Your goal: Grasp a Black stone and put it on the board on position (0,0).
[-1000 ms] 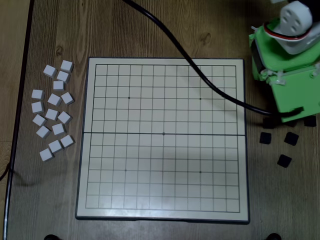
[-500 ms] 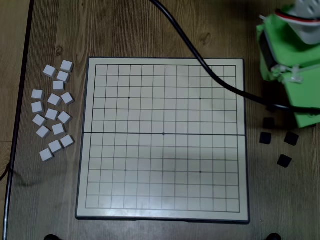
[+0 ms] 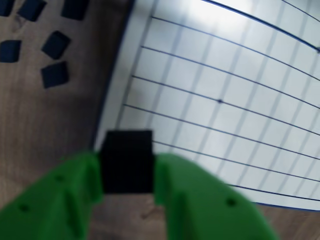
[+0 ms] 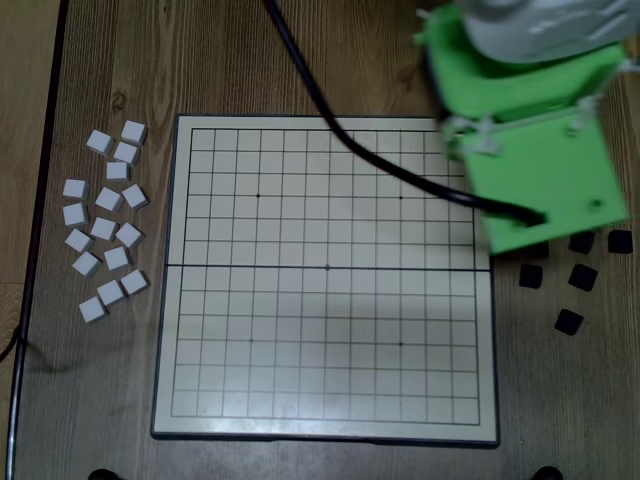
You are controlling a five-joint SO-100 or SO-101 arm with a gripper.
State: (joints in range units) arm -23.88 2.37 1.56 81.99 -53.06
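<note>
Wood-grain tabletop [image 3: 45,130] fills the left of the wrist view, where we see the green gripper [image 3: 127,172] pinching the Black stone [image 3: 127,161] between its fingers, above the rim of the board [image 3: 210,80]; six spare black stones [image 3: 55,74] lie at far left. Overhead, we count sixteen white blocks [image 4: 105,228] left of the board [image 4: 300,330], six loose black stones [image 4: 569,321] visible to its right, a black cable [image 4: 340,130] crossing the grid, and the green arm [image 4: 535,140] over the board's right edge.
</note>
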